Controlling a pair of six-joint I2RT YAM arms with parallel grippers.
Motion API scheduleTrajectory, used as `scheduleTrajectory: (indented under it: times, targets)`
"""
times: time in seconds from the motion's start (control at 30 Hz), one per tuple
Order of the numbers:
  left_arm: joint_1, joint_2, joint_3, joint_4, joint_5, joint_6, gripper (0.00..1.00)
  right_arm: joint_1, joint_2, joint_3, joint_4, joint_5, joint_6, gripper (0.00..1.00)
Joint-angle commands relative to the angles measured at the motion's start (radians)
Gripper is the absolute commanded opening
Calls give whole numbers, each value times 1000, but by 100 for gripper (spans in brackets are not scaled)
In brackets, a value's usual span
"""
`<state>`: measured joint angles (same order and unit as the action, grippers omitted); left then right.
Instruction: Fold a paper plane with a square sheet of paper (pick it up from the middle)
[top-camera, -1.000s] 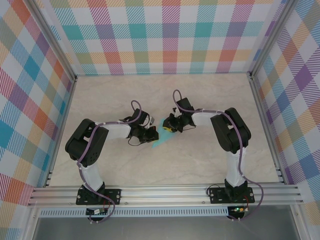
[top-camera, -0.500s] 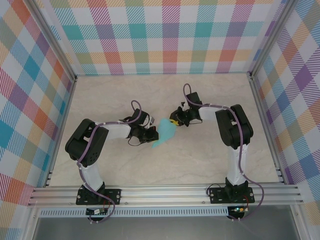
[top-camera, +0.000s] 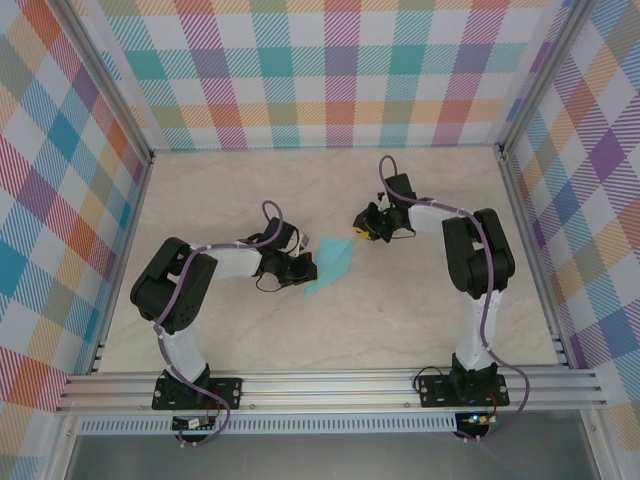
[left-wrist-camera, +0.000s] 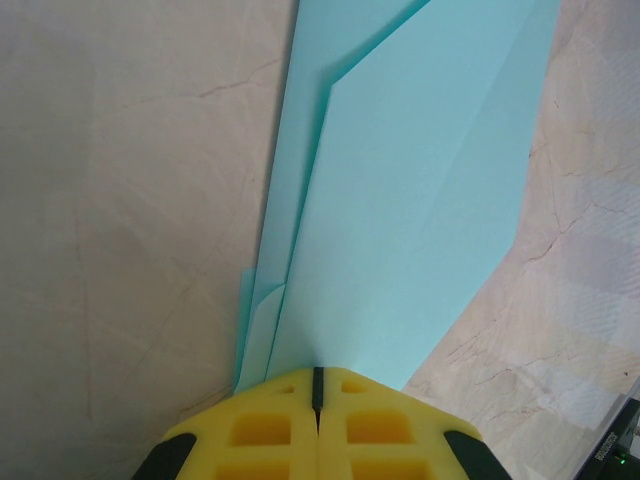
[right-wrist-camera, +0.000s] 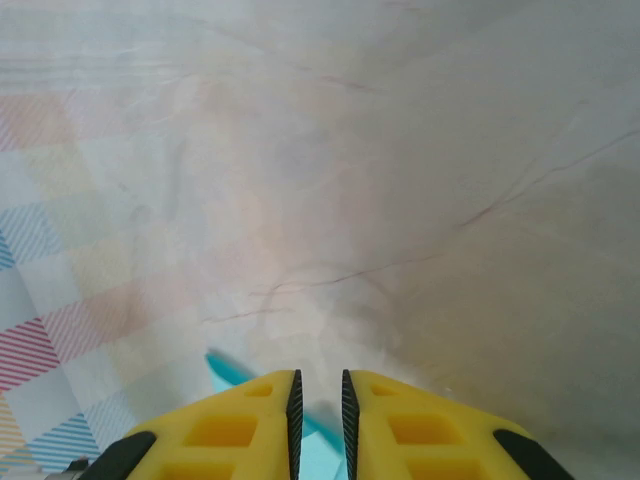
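Observation:
The turquoise paper plane is a folded, pointed piece lying on the marble table. My left gripper is shut on its near end. In the left wrist view the yellow fingertips meet on the paper plane, whose layered folds spread away from my left gripper. My right gripper hangs just beyond the paper's upper right corner, apart from it. In the right wrist view my right gripper is open by a narrow gap with nothing gripped, and a paper edge peeks out below the left finger.
Checked walls close in the table at the back and both sides. An aluminium rail runs along the near edge by the arm bases. Bare marble lies behind and to the right of the grippers.
My right gripper has pulled back up and to the right, off the paper. A wider turquoise flap now lies uncovered. The left gripper has kept its hold without moving.

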<state>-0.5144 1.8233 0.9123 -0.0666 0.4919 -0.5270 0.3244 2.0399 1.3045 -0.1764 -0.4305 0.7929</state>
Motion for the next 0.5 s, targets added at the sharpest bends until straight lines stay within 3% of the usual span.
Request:
scheduleTrajectory:
  times: [0.0, 0.23, 0.47]
  targets:
    - [9, 81, -56, -130, -146, 26, 0, 65, -88, -7, -22, -5, -39, 17]
    - [10, 80, -58, -122, -136, 22, 0, 189, -74, -93, 55, 14, 20, 9]
    - [10, 81, -57, -124, -136, 21, 0, 208, -24, -137, 72, 69, 23, 7]
